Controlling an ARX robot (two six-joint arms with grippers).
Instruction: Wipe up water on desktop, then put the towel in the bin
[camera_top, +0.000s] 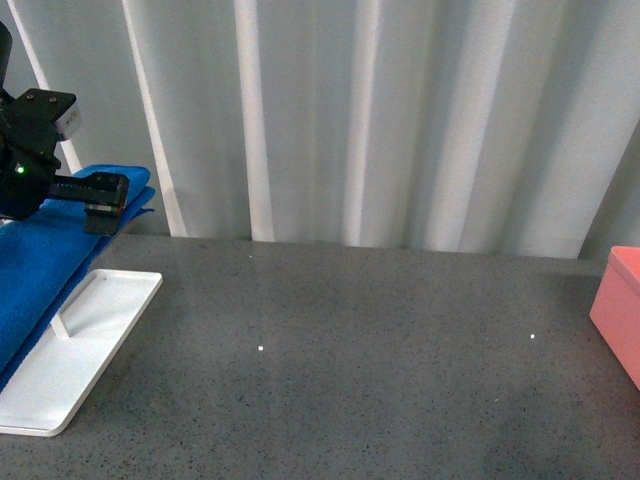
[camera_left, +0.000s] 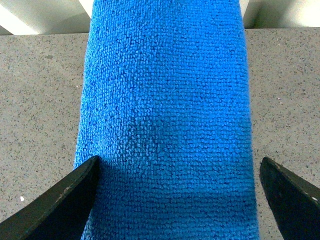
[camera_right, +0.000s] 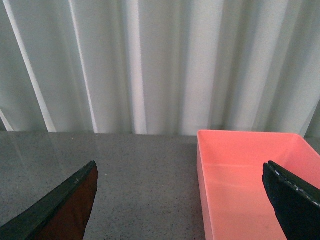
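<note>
Towel (camera_left: 165, 100): bright blue looped microfibre, fluffy, laid as a long flat strip. In the front view it sits at 9 o'clock on the tabletop (camera_top: 350, 350), its near part running behind the tray's edge. Tabletop: dark grey, flat, stone-like with fine light speckles. 2 tiny bright spots at mid-surface, cannot tell what they are.

Tray (camera_top: 60, 385): flat white plastic, rounded corners, low rim, small white upright piece on it, at 8 o'clock just beside the towel.

Bin (camera_right: 250, 134): salmon-pink plastic, straight walls, box shape, smooth inside, at 3 o'clock. The front view shows only 1 corner; the right wrist view shows its open interior.

Left end effector (camera_left: 178, 165): black tapered fingers spread wide, straddling the towel's width, gripping nothing. Contact with the cloth cannot be told. The front view shows only its black body over the towel.

Right end effector (camera_right: 180, 167): fingers spread wide, empty, over bare tabletop beside the bin. Not in the front view.

Backdrop (camera_top: 400, 120): white vertical pleated panels behind the tabletop's far edge.
</note>
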